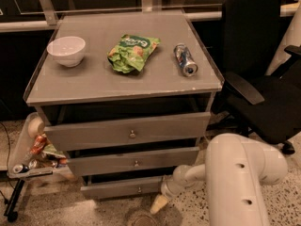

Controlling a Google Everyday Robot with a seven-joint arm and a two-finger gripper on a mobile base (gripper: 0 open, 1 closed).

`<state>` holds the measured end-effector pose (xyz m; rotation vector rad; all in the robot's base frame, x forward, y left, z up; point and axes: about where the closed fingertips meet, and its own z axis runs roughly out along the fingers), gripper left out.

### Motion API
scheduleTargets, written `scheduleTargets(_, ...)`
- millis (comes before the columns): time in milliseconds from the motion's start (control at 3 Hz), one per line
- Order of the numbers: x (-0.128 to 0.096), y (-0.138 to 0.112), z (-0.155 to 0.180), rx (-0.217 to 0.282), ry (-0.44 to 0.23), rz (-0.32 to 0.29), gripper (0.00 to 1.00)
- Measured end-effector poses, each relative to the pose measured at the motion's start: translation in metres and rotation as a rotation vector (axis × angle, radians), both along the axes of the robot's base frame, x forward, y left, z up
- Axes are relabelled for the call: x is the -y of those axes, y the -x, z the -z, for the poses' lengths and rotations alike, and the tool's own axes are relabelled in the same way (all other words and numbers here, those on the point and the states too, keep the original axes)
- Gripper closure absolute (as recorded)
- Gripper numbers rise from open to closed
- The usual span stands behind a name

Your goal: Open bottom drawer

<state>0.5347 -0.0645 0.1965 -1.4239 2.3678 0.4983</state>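
Cream-tipped gripper (158,203) (grip not discernible) was seen beside the slim grey bottom drawer (108,189), off its metal knob (139,189); a missed grasp was feared

Cream pincer (158,204) nr grey btm drawer (113,189)

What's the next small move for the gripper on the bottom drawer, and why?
Probably move the gripper right and back, away from the bottom drawer, which is already pulled open. The gripper hangs near the floor by the drawer front's right end, below and right of the knob, apparently not on it.
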Motion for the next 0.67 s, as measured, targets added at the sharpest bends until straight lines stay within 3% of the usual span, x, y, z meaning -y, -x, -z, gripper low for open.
scheduleTargets(333,0.010,0.053,-0.032,-0.076,-0.003,0.020,0.00)
scheduleTargets(667,0.013,0.087,-0.051,-0.114,-0.016,0.017,0.00)
